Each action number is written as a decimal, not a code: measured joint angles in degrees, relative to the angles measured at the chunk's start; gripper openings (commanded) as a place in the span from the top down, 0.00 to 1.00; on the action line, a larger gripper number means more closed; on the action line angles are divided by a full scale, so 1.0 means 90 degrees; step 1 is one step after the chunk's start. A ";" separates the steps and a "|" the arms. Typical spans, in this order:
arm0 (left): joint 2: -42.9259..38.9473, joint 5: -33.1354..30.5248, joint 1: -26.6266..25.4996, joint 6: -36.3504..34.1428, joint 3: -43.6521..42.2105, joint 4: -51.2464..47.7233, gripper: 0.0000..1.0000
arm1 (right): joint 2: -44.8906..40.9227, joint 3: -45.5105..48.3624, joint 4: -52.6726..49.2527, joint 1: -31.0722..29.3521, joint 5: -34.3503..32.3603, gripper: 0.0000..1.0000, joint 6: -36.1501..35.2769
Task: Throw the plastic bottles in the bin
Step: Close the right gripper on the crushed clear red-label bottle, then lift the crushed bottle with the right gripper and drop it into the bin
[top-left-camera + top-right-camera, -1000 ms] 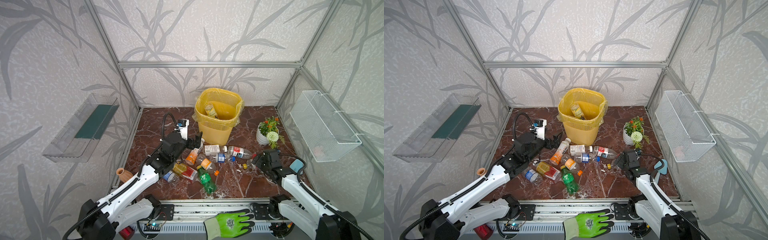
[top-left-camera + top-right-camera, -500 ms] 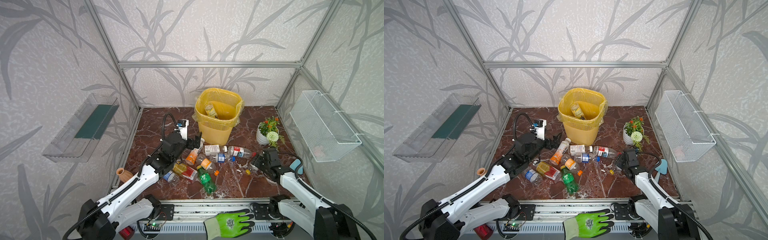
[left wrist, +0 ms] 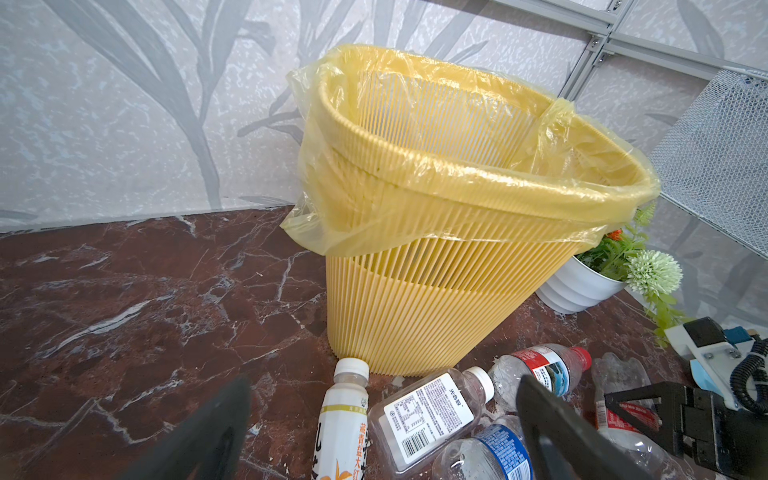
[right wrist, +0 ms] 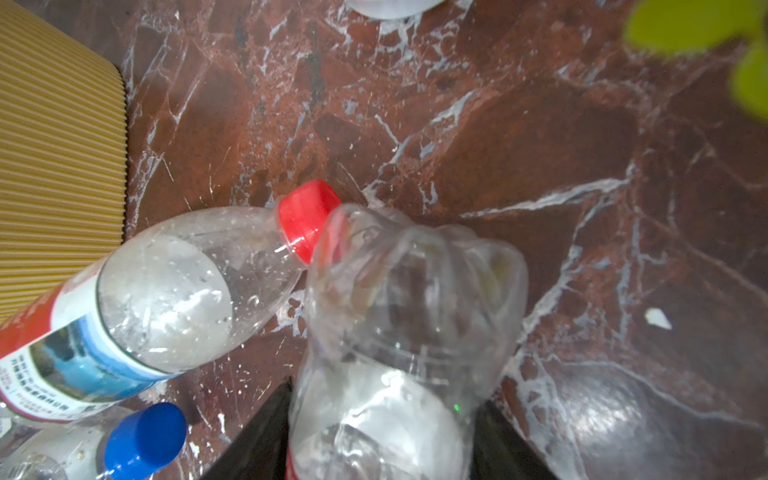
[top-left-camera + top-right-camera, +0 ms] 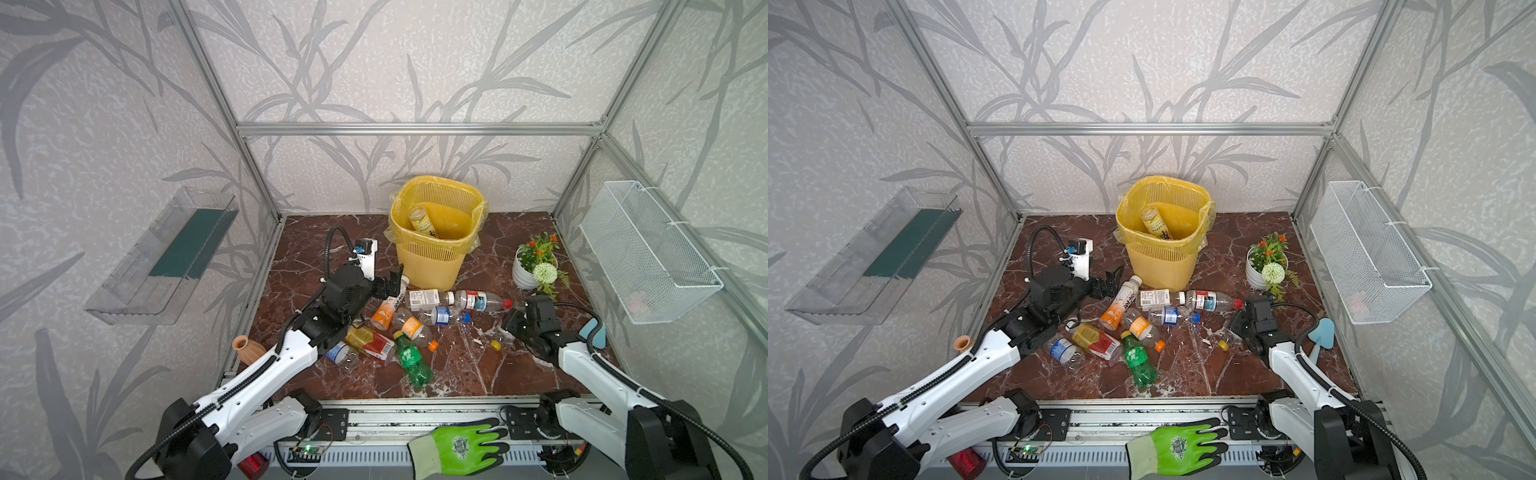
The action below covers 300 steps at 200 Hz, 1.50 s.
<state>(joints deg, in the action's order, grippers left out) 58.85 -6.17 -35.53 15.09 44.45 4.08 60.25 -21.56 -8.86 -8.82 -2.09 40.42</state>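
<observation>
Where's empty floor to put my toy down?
Bare floor: between the bin and the flower pot, and left of the bin by the back wall. Crowded: the bottle pile in front of the bin.

The bin (image 5: 432,266) stands at the back of the desk (image 5: 478,374), one bottle (image 5: 421,219) inside; more bottles (image 5: 409,326) lie before it (potted plant (image 5: 525,276) right, vase (image 5: 248,348) front left).

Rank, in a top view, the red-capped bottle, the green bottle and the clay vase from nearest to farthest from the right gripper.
1. Red-capped bottle, just beside the right gripper.
2. Green bottle, front centre.
3. Clay vase, far left edge.
</observation>
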 measured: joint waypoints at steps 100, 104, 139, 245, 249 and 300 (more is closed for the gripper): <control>0.0000 -0.0027 0.0000 0.0000 0.0000 -0.0078 0.01 | 0.0267 0.0002 0.0204 0.0029 0.0221 0.33 -0.0073; 0.0000 -0.0027 0.0000 0.0000 0.0000 -0.0080 0.01 | 0.0289 0.0000 0.0233 0.0029 0.0233 0.34 -0.0100; 0.0000 -0.0056 0.0000 0.0000 0.0000 -0.0092 0.01 | 0.0384 0.0000 0.0393 0.0032 0.0316 0.41 -0.0177; 0.0005 -0.0850 0.0010 0.0398 -0.0092 -0.0265 0.01 | -0.2798 -0.0478 -0.0653 0.0032 0.0544 0.48 -0.0828; 0.0007 -0.0879 0.0015 0.0418 -0.0107 -0.0277 0.01 | -0.2985 -0.0566 -0.0695 0.0032 0.0539 0.48 -0.0874; 0.0102 -0.1178 0.0097 0.0712 -0.0270 -0.0367 0.01 | -0.4665 -0.1770 -0.0066 0.0032 0.0406 0.45 -0.1790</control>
<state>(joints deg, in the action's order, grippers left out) 59.77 -16.78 -34.65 21.50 42.02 0.78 18.26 -37.50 -9.45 -8.54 1.56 24.32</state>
